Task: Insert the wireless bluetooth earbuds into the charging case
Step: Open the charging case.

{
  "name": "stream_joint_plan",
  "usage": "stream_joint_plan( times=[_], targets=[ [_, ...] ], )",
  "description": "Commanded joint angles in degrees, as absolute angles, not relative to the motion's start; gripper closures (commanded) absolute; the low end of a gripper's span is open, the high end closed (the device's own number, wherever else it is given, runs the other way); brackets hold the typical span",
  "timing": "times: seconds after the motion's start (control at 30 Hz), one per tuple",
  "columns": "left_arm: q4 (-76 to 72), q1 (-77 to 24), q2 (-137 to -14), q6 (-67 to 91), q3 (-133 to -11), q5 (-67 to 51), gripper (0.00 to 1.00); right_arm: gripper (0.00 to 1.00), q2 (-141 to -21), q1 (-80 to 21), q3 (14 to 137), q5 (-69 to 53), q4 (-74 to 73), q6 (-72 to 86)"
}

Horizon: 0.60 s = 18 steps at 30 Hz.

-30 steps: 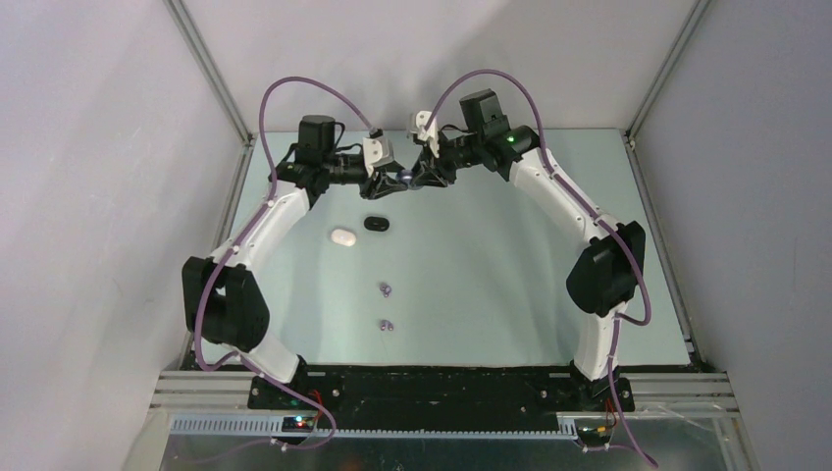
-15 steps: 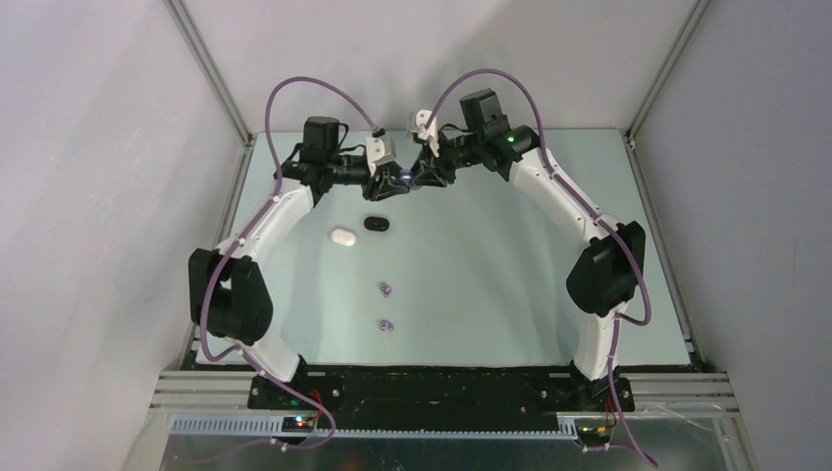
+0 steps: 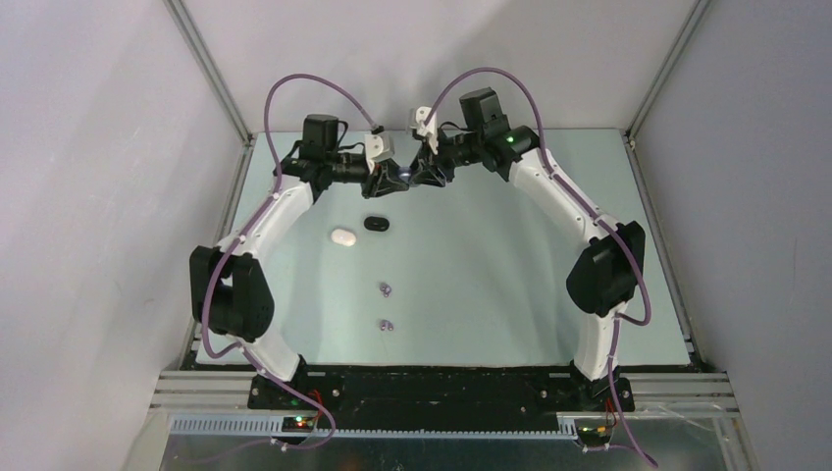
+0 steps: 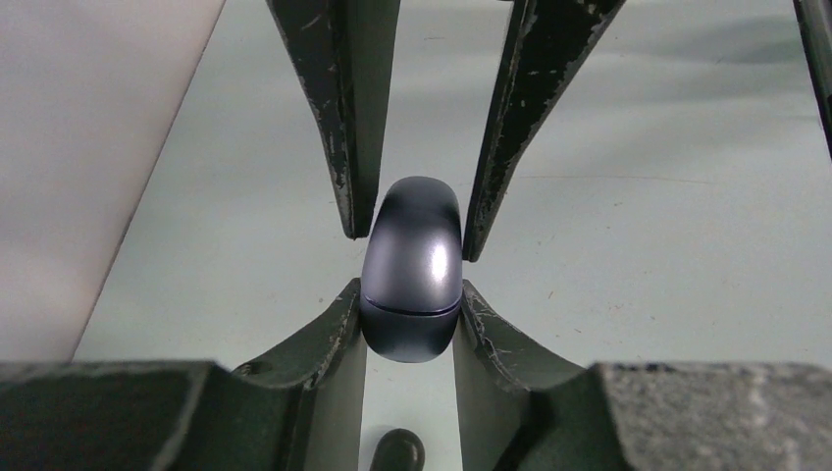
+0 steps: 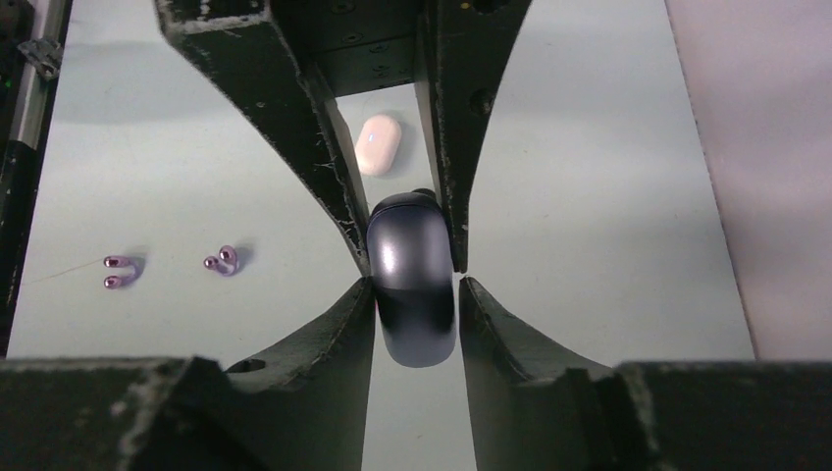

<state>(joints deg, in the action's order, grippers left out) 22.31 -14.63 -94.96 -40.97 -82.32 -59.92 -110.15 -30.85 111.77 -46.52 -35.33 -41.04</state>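
A: What kind of room is it?
B: A small booth. The back wall [image 3: 432, 59], the left wall [image 3: 88, 196] and the right wall [image 3: 765, 196] are plain, pale grey with a little violet in it. A metal post [image 3: 209, 74] runs up each far corner.
A: And the furniture?
B: One table [image 3: 491, 255], with a smooth, pale grey-green top. Along its near edge lies a black plate [image 3: 442, 388], and in front of that a toothed metal strip [image 3: 412, 424].
A: How is the light?
B: It is soft and even. The shadows on the table top are weak, and the top shines a little.

No legible text, labels, numbers (all three views checked).
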Motion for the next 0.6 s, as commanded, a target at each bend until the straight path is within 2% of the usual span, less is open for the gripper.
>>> stream_joint_plan(
  times=[0.0,0.3,0.57],
  targets=[
    [22.03,-14.42,-95.15,-41.28,-84.9,-62.92,1.0,0.57,-110.14,-30.31,112.25,-43.11,-29.04,-35.71],
    [23.48,-14.39,-94.92,-44.28,-85.14,-63.85,1.0,0.52,-109.88,-27.81,114.75,-39.55,-25.59,-34.24],
    [23.05,-14.33,-94.75,-43.68,-84.86,-63.36,1.0,0.51,-109.65,-27.93,114.74,-38.99,-25.29,-33.79]
  ],
)
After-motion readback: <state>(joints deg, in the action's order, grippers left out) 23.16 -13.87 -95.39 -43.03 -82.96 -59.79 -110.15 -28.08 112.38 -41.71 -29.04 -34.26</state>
